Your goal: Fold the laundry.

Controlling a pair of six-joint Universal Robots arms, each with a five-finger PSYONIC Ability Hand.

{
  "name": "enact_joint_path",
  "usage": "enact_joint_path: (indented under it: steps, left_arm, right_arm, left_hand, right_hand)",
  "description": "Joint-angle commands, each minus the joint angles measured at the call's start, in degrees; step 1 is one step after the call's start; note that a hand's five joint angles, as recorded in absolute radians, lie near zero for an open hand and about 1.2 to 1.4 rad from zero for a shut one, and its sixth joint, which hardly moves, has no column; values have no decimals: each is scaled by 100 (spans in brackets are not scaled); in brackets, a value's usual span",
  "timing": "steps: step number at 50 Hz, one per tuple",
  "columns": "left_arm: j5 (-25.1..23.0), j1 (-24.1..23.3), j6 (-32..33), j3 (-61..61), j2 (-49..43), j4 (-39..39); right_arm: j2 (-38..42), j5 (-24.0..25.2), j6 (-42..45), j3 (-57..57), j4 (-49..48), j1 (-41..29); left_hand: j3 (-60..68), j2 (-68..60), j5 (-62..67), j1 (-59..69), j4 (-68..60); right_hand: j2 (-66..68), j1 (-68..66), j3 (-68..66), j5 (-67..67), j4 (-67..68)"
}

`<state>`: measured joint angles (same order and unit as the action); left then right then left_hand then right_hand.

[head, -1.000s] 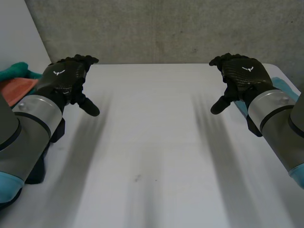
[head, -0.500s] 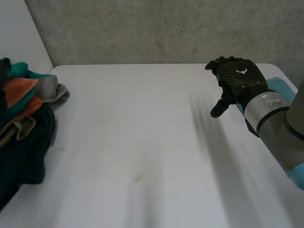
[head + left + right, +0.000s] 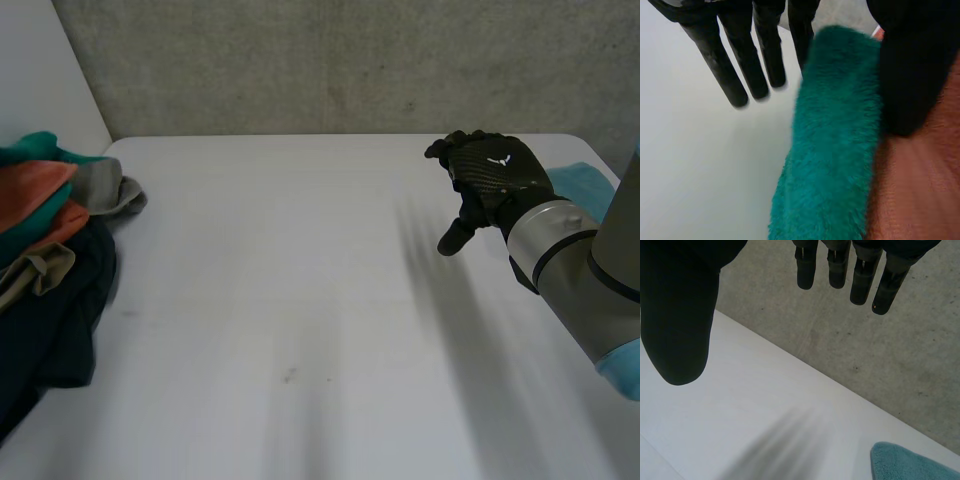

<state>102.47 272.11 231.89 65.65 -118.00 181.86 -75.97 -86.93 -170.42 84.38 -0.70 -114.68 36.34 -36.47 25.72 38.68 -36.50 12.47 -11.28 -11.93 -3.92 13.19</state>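
The pile of laundry [image 3: 50,250] lies at the left edge of the table [image 3: 300,320], and the left hand [image 3: 735,60] is over it, with one cloth of the pile [image 3: 835,140] between its fingers and thumb. The right hand [image 3: 487,178] hangs above the right side of the table, well apart from the pile. A single cloth [image 3: 583,185] lies at the right edge, beside this hand's wrist.

White table [image 3: 300,300], rough grey concrete wall [image 3: 350,60] behind, white panel [image 3: 40,80] beside it
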Motion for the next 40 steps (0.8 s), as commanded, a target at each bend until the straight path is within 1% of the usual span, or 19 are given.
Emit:
enact_joint_path:
  steps: [1, 7, 11, 15, 18, 19, 22, 25, 28, 29, 30, 33, 34, 36, 37, 39, 40]
  left_arm:
    - [-7, 9, -12, -272, -145, -28]
    - [1, -79, -21, -351, -13, 25]
    - [-16, -219, -64, -632, 452, 77]
    - [-34, -360, -82, -914, 699, 420]
    - [-34, -667, -73, -1177, 734, 824]
    - [-34, -833, -73, -1265, 734, 964]
    - [-7, -1045, -47, -1327, 743, 1027]
    - [-16, -1133, -99, -1266, 743, 1018]
    - [-42, -1467, -222, -1134, 752, 1036]
    - [-69, -1737, -432, -1134, 769, 1053]
    - [-104, -1897, -590, -1143, 821, 1062]
    - [-183, -2170, -907, -1151, 1041, 1106]
    - [-227, -2354, -1082, -1169, 1190, 1176]
    - [-280, -2530, -1198, -1169, 1270, 1272]
    - [-349, -2740, -1242, -1160, 1288, 1412]
    - [-394, -2891, -1269, -1143, 1262, 1501]
    - [-429, -3083, -1277, -1090, 1209, 1554]
  right_arm:
    - [38, 1, 0, 0, 0, 7]
    - [56, 80, 9, -26, 0, 60]
    - [56, 150, 9, -53, 0, 68]
    - [56, 150, 9, -61, 0, 77]
    - [56, 150, 9, -79, 0, 77]
    - [47, 159, 9, -88, 8, 77]
    - [47, 159, 9, -79, 8, 77]
    - [47, 159, 9, -79, 0, 77]
    - [47, 159, 9, -97, 0, 77]
    - [47, 159, 9, -97, 0, 77]
    - [39, 159, 9, -105, 0, 77]
    - [39, 159, 9, -149, 8, 77]
    - [39, 159, 9, -158, 8, 77]
    - [39, 159, 0, -158, 8, 77]
    - [39, 159, 0, -167, 8, 86]
    - [39, 150, 0, -167, 8, 95]
    - [30, 150, 0, -176, 8, 95]
  left_hand:
    - [4357, -4344, 4419, 4123, -4341]
    - [4366, -4353, 4428, 4132, -4350]
    - [4366, -4353, 4428, 4132, -4350]
    - [4366, -4353, 4428, 4132, -4350]
    - [4366, -4353, 4428, 4132, -4350]
    - [4366, -4353, 4428, 4132, -4350]
    - [4366, -4353, 4428, 4132, -4350]
    - [4366, -4353, 4428, 4132, -4350]
    - [4366, -4353, 4428, 4132, -4350]
    - [4366, -4353, 4428, 4132, -4350]
    - [4366, -4353, 4428, 4132, -4350]
    - [4366, -4353, 4428, 4132, -4350]
    - [4366, -4353, 4428, 4132, -4350]
    - [4366, -4353, 4428, 4132, -4350]
    - [4366, -4353, 4428, 4132, -4350]
    - [4366, -4353, 4428, 4132, -4350]
    - [4366, -4353, 4428, 4132, -4350]
  right_hand:
    - [-247, 128, 193, 392, -319]
    - [-247, 128, 193, 392, -319]
    - [-247, 128, 193, 392, -319]
    - [-247, 128, 193, 392, -319]
    - [-247, 128, 193, 392, -319]
    - [-247, 128, 193, 392, -319]
    - [-247, 128, 193, 392, -319]
    - [-247, 128, 193, 392, -319]
    - [-247, 128, 193, 392, -319]
    - [-247, 128, 193, 392, -319]
    - [-247, 128, 193, 392, -319]
    - [-247, 128, 193, 392, -319]
    - [-247, 128, 193, 392, -319]
    - [-247, 128, 193, 392, -319]
    - [-247, 128, 193, 392, -319]
    - [-247, 128, 193, 392, -319]
    - [-247, 128, 193, 392, -319]
